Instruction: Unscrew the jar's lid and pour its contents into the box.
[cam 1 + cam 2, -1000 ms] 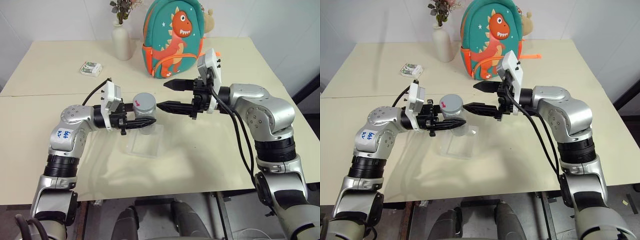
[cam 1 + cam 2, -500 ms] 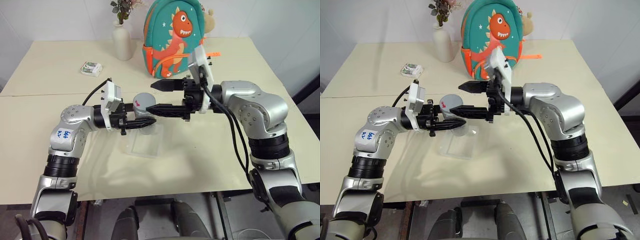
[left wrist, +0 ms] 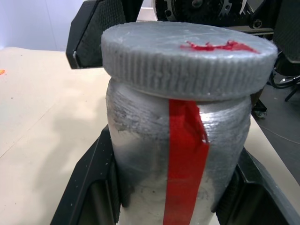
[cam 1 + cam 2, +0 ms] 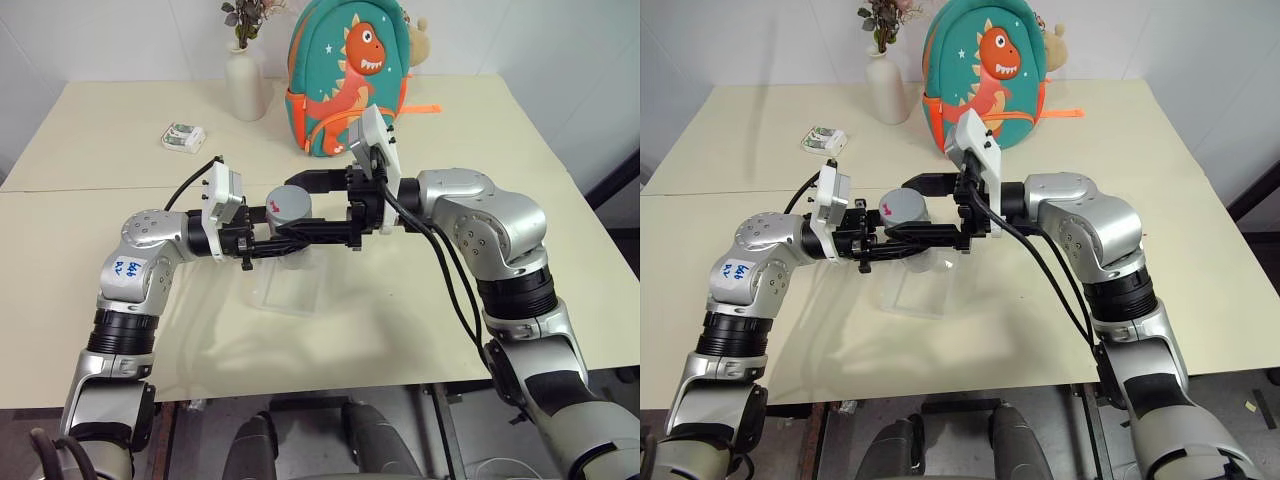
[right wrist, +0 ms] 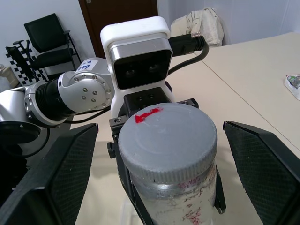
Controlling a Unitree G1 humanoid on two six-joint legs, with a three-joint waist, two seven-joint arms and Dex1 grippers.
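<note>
- Your right gripper (image 4: 312, 205) stands spread wide, one finger on each side of the lid (image 4: 288, 201) and touching neither. If it clamps off-centre, the jar (image 3: 180, 154) could tip or be wrenched out of the other grip.
- Your left gripper (image 4: 292, 243) is clenched on the jar's body below the lid and holds it upright above the far end of the box (image 4: 290, 285). In my judgement that grip must resist the twist; if it slips, the jar will simply spin with the lid.
- The box sits just below the jar, toward 6 o'clock from the dinosaur backpack (image 4: 348, 75). Should the lid come free with a jolt, the contents could scatter onto the table (image 4: 420, 310) instead.
- The head views show the box and both arms meeting over it, with the vase (image 4: 243, 80) at 11 o'clock and a small packet (image 4: 182, 136) at 10 o'clock from the jar.
- The left wrist view adds the red stripe down the jar's side.
- The right wrist view shows the red mark on the lid and the clear gap to each finger.
</note>
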